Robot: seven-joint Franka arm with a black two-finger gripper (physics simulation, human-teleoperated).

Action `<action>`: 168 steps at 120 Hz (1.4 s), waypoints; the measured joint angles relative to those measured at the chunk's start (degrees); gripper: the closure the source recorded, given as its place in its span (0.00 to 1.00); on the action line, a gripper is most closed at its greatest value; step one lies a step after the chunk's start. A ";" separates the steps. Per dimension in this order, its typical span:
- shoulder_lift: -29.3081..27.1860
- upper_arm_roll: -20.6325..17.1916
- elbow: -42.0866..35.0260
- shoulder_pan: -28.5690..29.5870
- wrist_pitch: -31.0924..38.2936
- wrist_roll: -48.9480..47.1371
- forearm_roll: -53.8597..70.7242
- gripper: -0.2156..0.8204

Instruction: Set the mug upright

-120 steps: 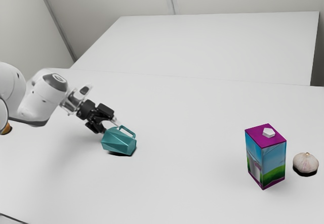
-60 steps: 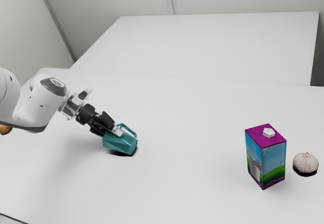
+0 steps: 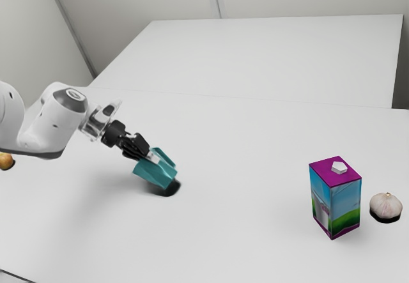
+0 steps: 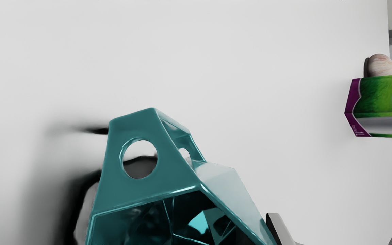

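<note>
The teal mug is tilted in the exterior view, its lower end toward the exterior view's right, over a dark shadow on the table. At its upper end is my gripper, shut on the mug's body. From the wrist view, the mug opens toward my hand, and its handle with a round hole stands out to one side. The gripper has one finger on either side of the mug, partly hidden behind it.
A purple-topped carton stands toward the exterior view's right, with a garlic bulb beside it. A small brownish round object lies near the arm at the exterior view's far left.
My gripper has come down onto the mug and closed on it. The mug has since risen a little and tipped more steeply, shifting slightly to the exterior view's right.
</note>
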 joint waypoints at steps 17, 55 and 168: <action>-0.82 -0.60 0.64 -0.01 0.30 -0.33 0.71 0.95; -8.91 -4.53 -1.81 0.19 11.56 -9.07 34.09 0.96; -14.80 -14.63 -14.70 -4.98 30.44 -40.00 47.17 0.96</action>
